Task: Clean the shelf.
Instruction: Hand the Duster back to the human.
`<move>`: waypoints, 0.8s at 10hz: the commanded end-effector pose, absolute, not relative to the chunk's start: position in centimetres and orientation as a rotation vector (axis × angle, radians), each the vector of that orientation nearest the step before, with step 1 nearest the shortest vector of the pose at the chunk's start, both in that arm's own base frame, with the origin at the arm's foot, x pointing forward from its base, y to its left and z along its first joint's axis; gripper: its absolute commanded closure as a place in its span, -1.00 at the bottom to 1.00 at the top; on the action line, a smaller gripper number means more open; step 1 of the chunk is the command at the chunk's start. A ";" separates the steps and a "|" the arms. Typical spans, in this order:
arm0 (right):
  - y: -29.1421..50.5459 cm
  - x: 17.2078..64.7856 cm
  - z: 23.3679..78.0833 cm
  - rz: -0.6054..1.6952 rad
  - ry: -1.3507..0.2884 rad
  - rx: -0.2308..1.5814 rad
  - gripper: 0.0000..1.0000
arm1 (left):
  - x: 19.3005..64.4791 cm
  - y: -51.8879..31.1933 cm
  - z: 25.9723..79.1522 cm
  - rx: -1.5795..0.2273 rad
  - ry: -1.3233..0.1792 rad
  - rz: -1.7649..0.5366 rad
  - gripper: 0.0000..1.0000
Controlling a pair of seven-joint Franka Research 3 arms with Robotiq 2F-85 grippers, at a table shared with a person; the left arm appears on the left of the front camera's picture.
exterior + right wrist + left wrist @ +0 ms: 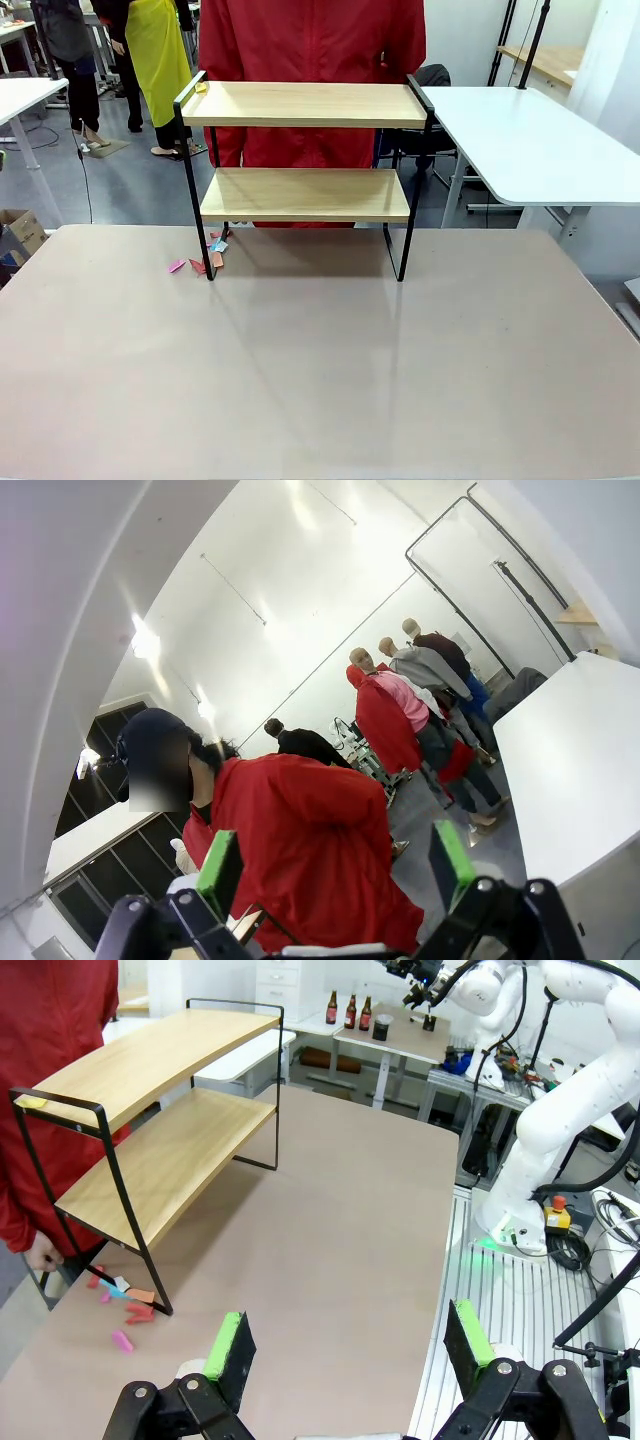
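Observation:
The shelf (305,105) stands at the far middle of the table, two light wooden boards in a thin black frame; it also shows at the upper left in the left wrist view (160,1155). A small yellow scrap (201,87) lies at the top board's left end. Coloured paper scraps (208,255) lie on the table by the front left leg, seen too in the left wrist view (120,1305). My left gripper (350,1345) is open, above the table well short of the shelf. My right gripper (335,865) is open, pointing up at the person in red.
A person in a red jacket (310,45) stands right behind the shelf, one hand (42,1253) low by its left end. A white table (530,145) sits at the far right. My right arm's white base (499,1229) stands beside the table's edge.

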State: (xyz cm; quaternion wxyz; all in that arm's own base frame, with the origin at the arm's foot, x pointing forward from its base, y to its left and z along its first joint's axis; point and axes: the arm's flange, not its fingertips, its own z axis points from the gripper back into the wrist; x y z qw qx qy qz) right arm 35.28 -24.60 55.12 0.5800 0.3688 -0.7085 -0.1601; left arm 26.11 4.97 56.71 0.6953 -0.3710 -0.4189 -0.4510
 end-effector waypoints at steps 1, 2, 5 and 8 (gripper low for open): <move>-24.4 35.1 55.0 -0.365 -1.661 0.830 -1.00 | 26.3 4.7 56.9 -0.837 -0.961 -1.015 -1.00; -24.4 35.1 55.0 -0.365 -1.661 0.830 -1.00 | 26.3 4.7 56.9 -0.837 -0.961 -1.015 -1.00; -24.4 35.1 55.0 -0.365 -1.661 0.830 -1.00 | 26.3 4.7 56.9 -0.837 -0.961 -1.015 -1.00; -24.4 35.1 55.0 -0.365 -1.661 0.830 -1.00 | 26.3 4.7 56.9 -0.837 -0.961 -1.015 -1.00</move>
